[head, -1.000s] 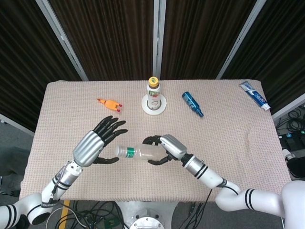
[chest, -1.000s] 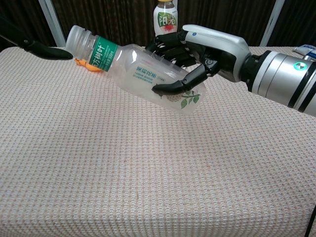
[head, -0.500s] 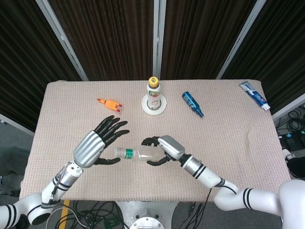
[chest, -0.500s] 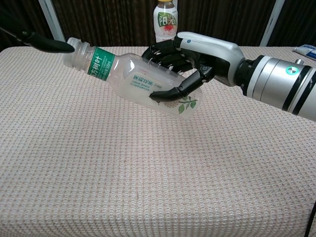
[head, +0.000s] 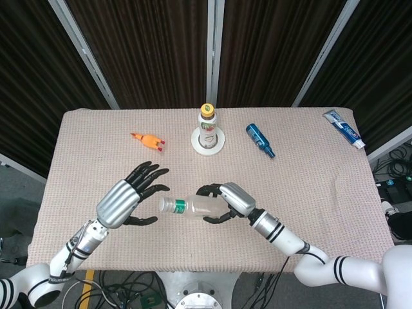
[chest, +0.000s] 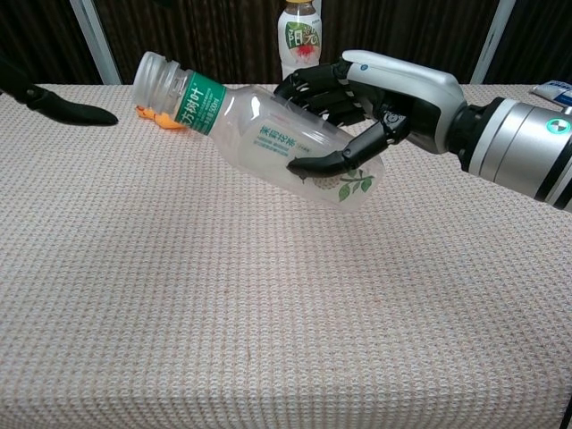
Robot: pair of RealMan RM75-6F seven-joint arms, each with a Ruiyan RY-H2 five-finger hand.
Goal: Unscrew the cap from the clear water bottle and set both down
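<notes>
My right hand (head: pixel 226 201) (chest: pixel 384 94) grips the clear water bottle (head: pixel 193 206) (chest: pixel 277 134) around its lower body and holds it tilted above the table. The bottle has a green label, and its neck (chest: pixel 158 77) points left toward my left hand. The neck end looks pale and ridged; I cannot tell whether a cap sits on it. My left hand (head: pixel 132 196) is open with its fingers spread and stands a short gap left of the neck without touching it. In the chest view only a dark fingertip (chest: pixel 76 113) of that hand shows at the left edge.
A beige cloth covers the table (head: pixel 322 212). At the back lie an orange toy (head: pixel 148 140), a yellow-capped bottle (head: pixel 206 122) standing on a white disc, a blue tube (head: pixel 260 140) and a toothpaste tube (head: pixel 345 129) at the far right corner.
My left hand has drawn back very slightly to the left, away from the bottle's neck. My right hand has shifted the bottle slightly right.
</notes>
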